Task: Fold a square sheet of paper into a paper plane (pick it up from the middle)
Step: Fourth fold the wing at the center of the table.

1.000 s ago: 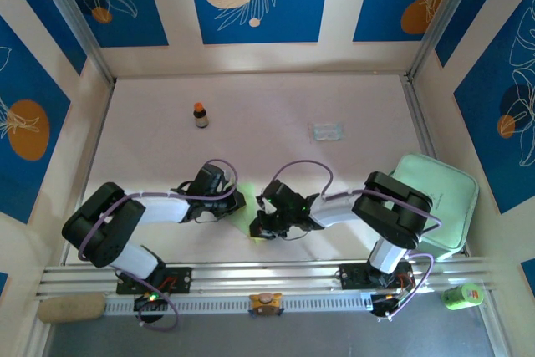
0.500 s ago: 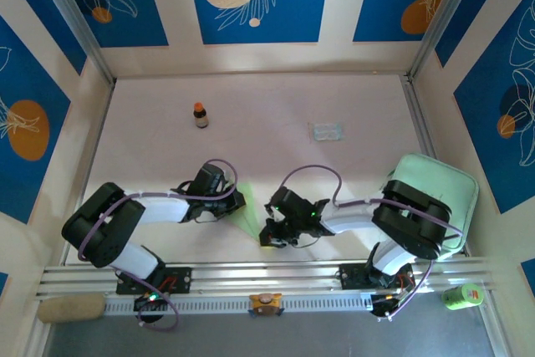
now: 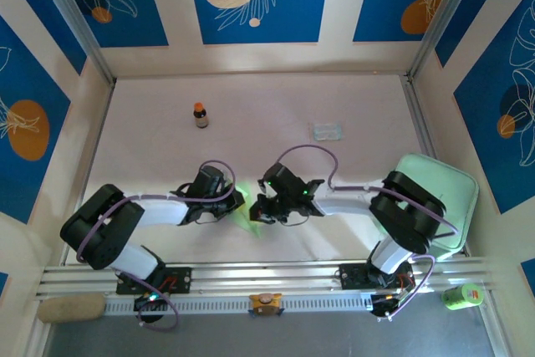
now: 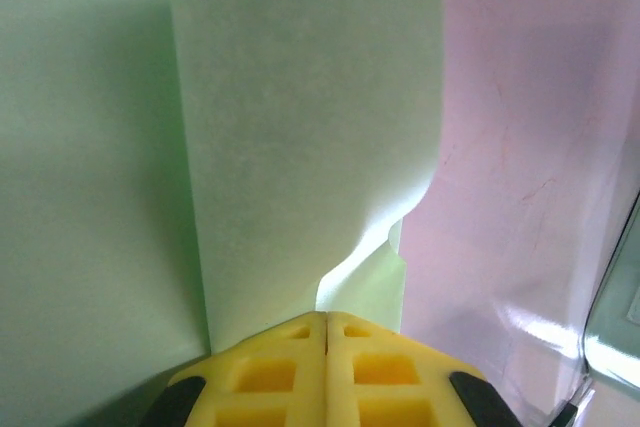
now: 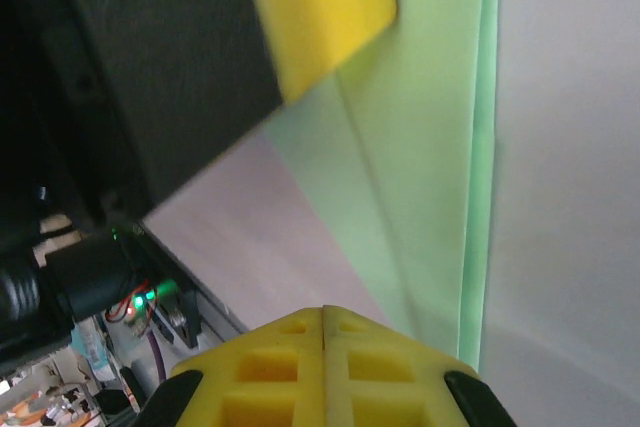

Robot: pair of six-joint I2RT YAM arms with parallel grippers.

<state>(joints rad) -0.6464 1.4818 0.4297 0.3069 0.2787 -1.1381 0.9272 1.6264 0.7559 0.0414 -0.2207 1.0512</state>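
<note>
Status: paper (image 3: 247, 220) is on the table (image 3: 351, 98), well nearer the arm bases than the brown bottle (image 3: 201, 114) and a bit to its right, lying between the two gripper tips. It's already part-folded. The left wrist view shows a long flap doubled over a lower layer, with one edge curling up just ahead of the fingertips. The right wrist view shows a narrow strip with a crease running its length.

Left gripper (image 4: 326, 331): jaws clenched flat together, tip at the paper's edge on the bottle side. Right gripper (image 5: 323, 325): also clenched, tip at the paper's edge on the side away from the bottle, with the left gripper's yellow finger (image 5: 320, 7) just across the strip. I can't tell from these angles whether either has a layer pinched or is only bearing down on it; it looks more like pressing.

Handling, my read: the sheet is featherlight and limp, stiff only along its creases, and probably slick on this tabletop — it'll skate if pushed from one side only. Pin one end and run a closed tip along the fold. For a lift, pinch at the centre crease where the layers stack, not a loose single-layer corner — that would flop or tear.
</note>
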